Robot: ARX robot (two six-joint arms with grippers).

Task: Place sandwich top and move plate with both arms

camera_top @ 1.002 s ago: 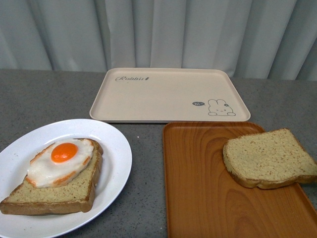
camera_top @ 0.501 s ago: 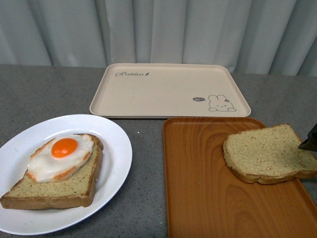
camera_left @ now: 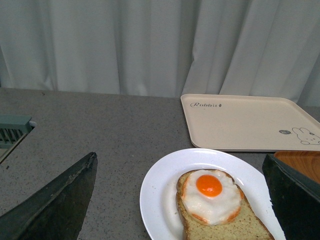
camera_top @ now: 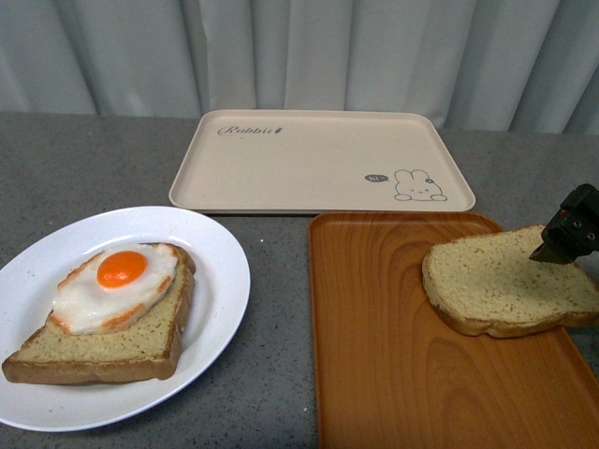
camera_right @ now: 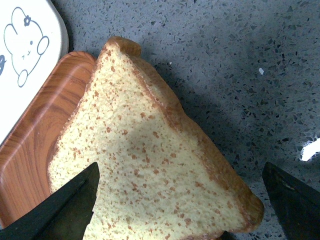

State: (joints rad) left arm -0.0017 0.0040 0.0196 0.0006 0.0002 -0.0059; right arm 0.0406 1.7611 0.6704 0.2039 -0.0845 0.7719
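Right gripper [camera_top: 569, 227]: newly arrived at the frame edge; jaws wide apart, empty.
Tan, speckled, brown-crusted bread slice [camera_top: 505, 281]: beneath the jaw gap; descend centred, close gently on crusts.

The right tool [camera_top: 564, 236] shows at the front view's right edge, fingers [camera_right: 65, 210] spread wide; the left tool [camera_left: 179, 158] has fingers equally spread
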